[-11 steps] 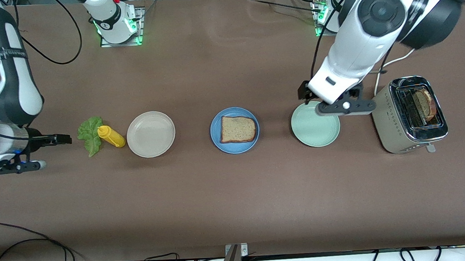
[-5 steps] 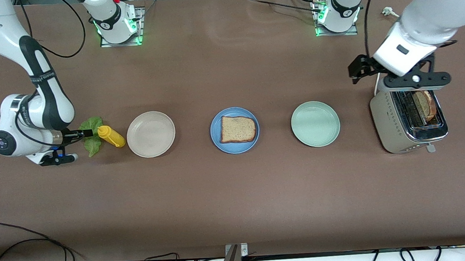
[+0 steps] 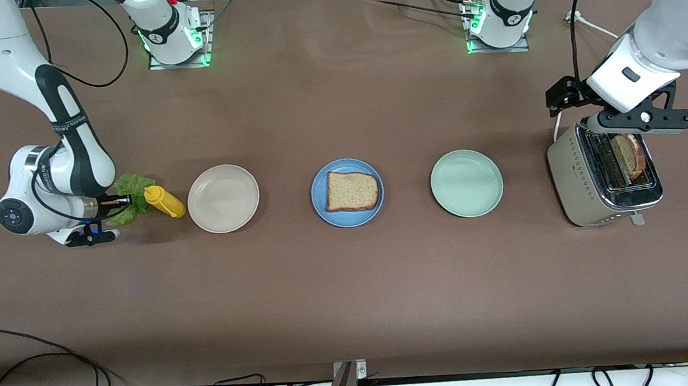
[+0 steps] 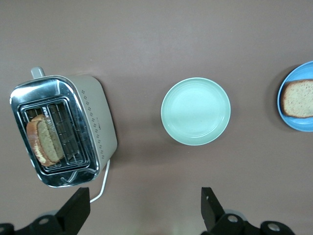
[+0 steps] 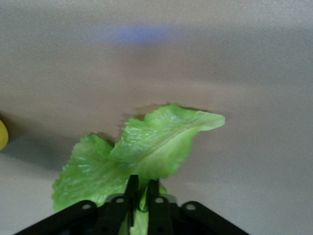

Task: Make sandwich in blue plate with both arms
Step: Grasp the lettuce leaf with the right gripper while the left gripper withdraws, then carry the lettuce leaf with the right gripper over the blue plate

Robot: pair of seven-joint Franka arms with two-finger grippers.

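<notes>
One slice of brown bread (image 3: 351,190) lies on the blue plate (image 3: 321,210) at the middle of the table. A second slice (image 3: 629,153) stands in a slot of the toaster (image 3: 587,200) at the left arm's end. Above the toaster's edge nearest the robots' bases hangs my left gripper (image 3: 642,122), open (image 4: 145,210) and holding nothing. At the right arm's end my right gripper (image 3: 119,201) is low at the table, shut on the edge of the green lettuce leaf (image 3: 130,185). In the right wrist view the leaf (image 5: 146,147) sits pinched in that gripper (image 5: 143,188).
A yellow mustard bottle (image 3: 165,201) lies against the lettuce, beside a beige plate (image 3: 223,198). A pale green plate (image 3: 466,183) sits between the blue plate and the toaster. The toaster's white cord (image 3: 559,122) runs toward the bases. Cables lie along the table's near edge.
My right gripper moved in to the lettuce and closed on it. My left arm swung from over the pale green plate to above the toaster, still open.
</notes>
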